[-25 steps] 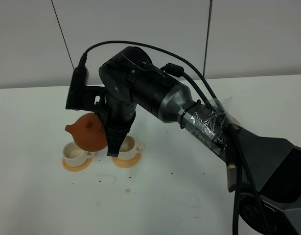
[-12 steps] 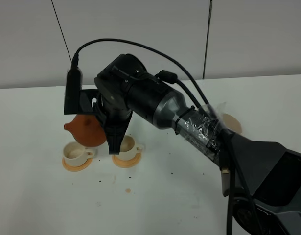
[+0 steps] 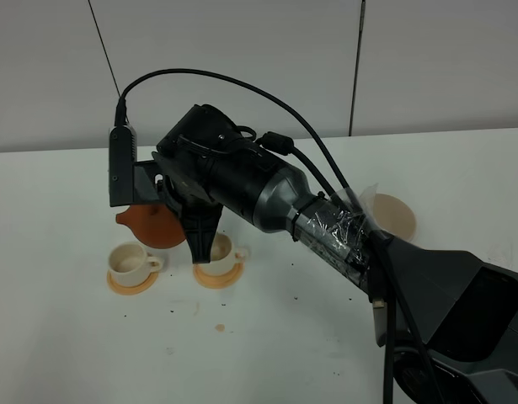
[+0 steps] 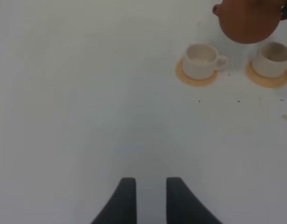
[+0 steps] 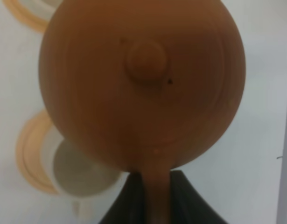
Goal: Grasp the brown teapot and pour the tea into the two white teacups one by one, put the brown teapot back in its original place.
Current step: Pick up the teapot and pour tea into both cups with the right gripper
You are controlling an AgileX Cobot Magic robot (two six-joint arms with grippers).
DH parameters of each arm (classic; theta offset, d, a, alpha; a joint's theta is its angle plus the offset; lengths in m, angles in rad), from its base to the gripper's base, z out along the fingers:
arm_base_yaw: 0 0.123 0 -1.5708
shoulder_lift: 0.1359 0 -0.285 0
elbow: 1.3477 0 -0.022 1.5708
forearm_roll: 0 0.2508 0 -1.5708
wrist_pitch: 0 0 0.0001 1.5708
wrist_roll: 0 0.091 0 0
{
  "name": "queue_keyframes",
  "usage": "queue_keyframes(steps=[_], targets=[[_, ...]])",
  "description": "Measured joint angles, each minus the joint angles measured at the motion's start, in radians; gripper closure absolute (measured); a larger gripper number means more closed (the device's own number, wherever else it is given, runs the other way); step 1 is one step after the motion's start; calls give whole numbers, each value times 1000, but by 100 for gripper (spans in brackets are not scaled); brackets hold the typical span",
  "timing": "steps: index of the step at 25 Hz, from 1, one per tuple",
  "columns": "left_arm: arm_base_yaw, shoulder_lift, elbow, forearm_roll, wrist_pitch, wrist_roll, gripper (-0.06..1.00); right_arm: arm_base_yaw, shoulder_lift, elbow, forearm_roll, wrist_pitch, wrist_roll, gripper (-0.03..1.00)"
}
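Hanging over bare bench (image 4: 64, 93) well to the left of the cups, the left gripper (image 4: 148, 198) holds its jaws apart with nothing between them and takes no part in the pour. Next rightward, the left teacup (image 3: 128, 263) stands on its orange coaster (image 3: 132, 289), on the bench's left half, about midway between the far and near edges. The brown teapot (image 3: 153, 225) is in the air above the gap between the two cups, toward their far side. It is roughly level, with its spout (image 3: 122, 219) pointing at the left edge. The right gripper (image 3: 200, 240) is clamped on the pot's handle (image 5: 155, 203), its arm reaching across from the right. The right teacup (image 3: 216, 249) sits on its own coaster just under those fingers.

No dark tea shows plainly in either cup, so the step in hand looks like lining up a pour — most likely into the left cup. The next move calls for bringing the spout over that cup's small mouth, then tilting slowly. Room is tight below — the fingers hang close over the right cup, so any drop risks a knock. Toward the left and near edges the bench lies open. The beige disc (image 3: 393, 215), the pot's resting place, lies bare well to the right, nearer the far edge.
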Motion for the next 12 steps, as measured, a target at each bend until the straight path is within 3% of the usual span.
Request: queue_keyframes(steps=[12], targets=[[0,0,0,0,0,-1,71,23,0,0,-126,9,-6,87]])
